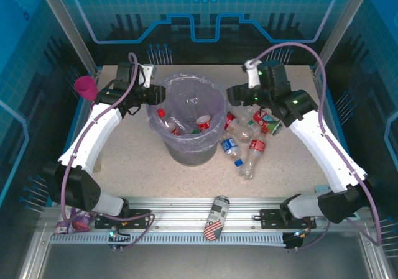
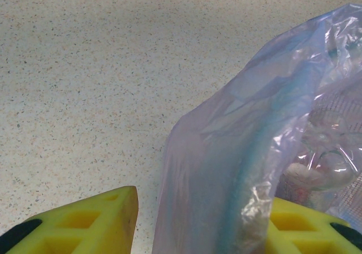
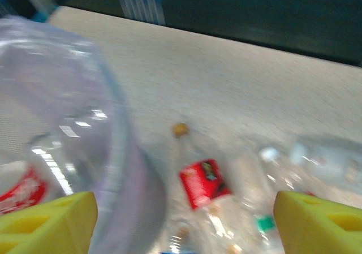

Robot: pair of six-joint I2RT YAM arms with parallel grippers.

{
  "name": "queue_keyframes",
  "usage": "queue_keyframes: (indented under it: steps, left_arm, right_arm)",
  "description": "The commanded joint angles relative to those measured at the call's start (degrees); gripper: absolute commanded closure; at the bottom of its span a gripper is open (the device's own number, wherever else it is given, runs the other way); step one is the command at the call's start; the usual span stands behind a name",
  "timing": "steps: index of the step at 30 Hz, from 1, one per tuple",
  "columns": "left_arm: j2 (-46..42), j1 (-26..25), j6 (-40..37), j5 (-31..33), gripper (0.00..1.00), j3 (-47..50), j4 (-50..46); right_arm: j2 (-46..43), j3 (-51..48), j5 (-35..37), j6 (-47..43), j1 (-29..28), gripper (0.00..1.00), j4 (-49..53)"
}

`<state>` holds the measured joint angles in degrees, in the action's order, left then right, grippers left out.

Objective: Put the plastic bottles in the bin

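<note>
Nearest, a patterned can (image 1: 216,219) lies on the front rail (image 1: 155,220) and is no part of the job. Beyond it a heap of plastic bottles (image 1: 247,143) lies on the surface (image 1: 124,167) just right of the bin (image 1: 186,153), which already holds a few more, so I judge the task partly done with roughly half left. The left pincer (image 1: 158,96) is part open at the bin's bagged left rim, while the right pincer (image 1: 235,96) hangs released and empty above the heap's far end.
</note>
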<state>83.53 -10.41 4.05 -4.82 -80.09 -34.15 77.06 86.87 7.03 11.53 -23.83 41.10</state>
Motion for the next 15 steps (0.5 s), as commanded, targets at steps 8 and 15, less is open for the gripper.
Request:
queue_keyframes:
  steps: [8,15]
  left_arm:
    - [4.80,-0.74,-1.60,3.48,0.52,3.31,-6.33]
    - [4.99,-0.75,-1.63,3.33,0.52,3.37,-6.28]
  right_arm:
    - [5.07,-4.84,-0.22,-8.10,19.70,0.17,1.11]
    - [16.76,-1.68,-4.22,-10.45,28.06,0.10,-4.94]
